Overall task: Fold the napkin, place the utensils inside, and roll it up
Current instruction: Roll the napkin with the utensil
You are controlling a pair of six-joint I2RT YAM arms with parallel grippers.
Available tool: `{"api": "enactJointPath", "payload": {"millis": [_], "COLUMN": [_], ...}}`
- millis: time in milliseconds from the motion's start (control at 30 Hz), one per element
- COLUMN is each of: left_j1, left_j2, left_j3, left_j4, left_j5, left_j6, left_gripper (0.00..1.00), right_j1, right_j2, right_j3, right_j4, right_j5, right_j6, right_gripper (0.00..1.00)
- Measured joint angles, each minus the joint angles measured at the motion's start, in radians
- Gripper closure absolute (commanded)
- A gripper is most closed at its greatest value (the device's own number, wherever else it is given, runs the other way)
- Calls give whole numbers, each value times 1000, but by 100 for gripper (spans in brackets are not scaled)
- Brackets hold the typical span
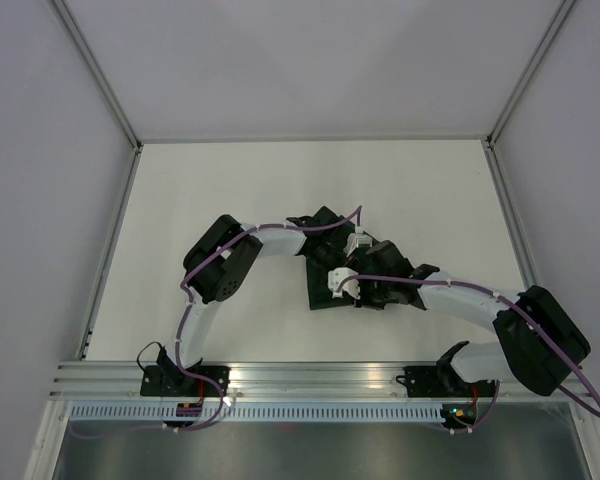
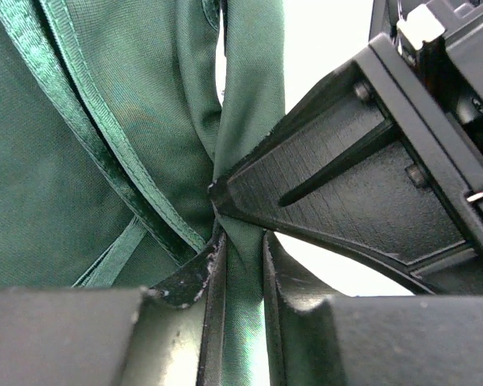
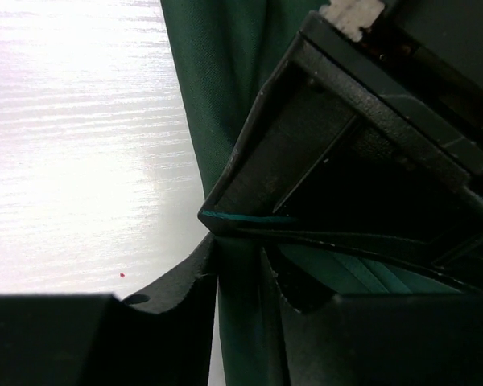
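The napkin (image 1: 322,292) lies bunched near the middle of the counter (image 1: 230,180), its long axis roughly from near edge to far. The left gripper (image 2: 240,269) and the right gripper (image 3: 240,273) each clamp a pinch of it, tips almost touching. For a clean fold, they should probably move together, keeping the cloth taut.

The napkin (image 1: 318,292) lies near the middle of the table (image 1: 230,190), beneath the ends of both arms. The left gripper (image 2: 240,269) reaches in from the left and the right gripper (image 3: 240,269) from the right (they meet tip to tip). Each has the same raised fold of napkin between its fingers.
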Motion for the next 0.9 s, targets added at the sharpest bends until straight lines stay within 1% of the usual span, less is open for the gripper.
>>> {"api": "enactJointPath", "payload": {"millis": [67, 100, 167, 233, 333, 400, 500, 567, 767, 900], "left_j1": [1, 1, 3, 3, 3, 6, 11, 13, 14, 18], "left_j2": [0, 0, -1, -3, -16, -26, -40, -53, -90, -124], "left_j3": [0, 0, -1, -4, -19, -32, -50, -64, -97, -127], "left_j4": [-1, -1, 0, 2, 16, 26, 37, 46, 81, 121], "left_j5": [-1, -1, -2, -2, -17, -27, -37, -47, -92, -134], "left_j6": [-2, -5, -13, -24, -39, -48, -53, -54, -76, -111], "left_gripper": [69, 66, 64, 64, 67, 71, 73, 76, 80, 79], "right_j1": [2, 2, 2, 2, 0, -2, -8, -13, -39, -58], "right_j2": [5, 6, 8, 13, 23, 35, 55, 67, 91, 112], "right_j3": [0, 0, 0, 0, 8, 19, 36, 47, 72, 95], "right_j4": [1, 2, 4, 4, -2, -10, -17, -24, -44, -61], "right_j5": [1, 1, 0, -5, -16, -26, -43, -56, -95, -117], "right_j6": [2, 2, 2, 2, 2, 3, 2, 2, 0, -5], "right_gripper": [76, 78, 80, 83, 85, 85, 86, 86, 88, 88]}}
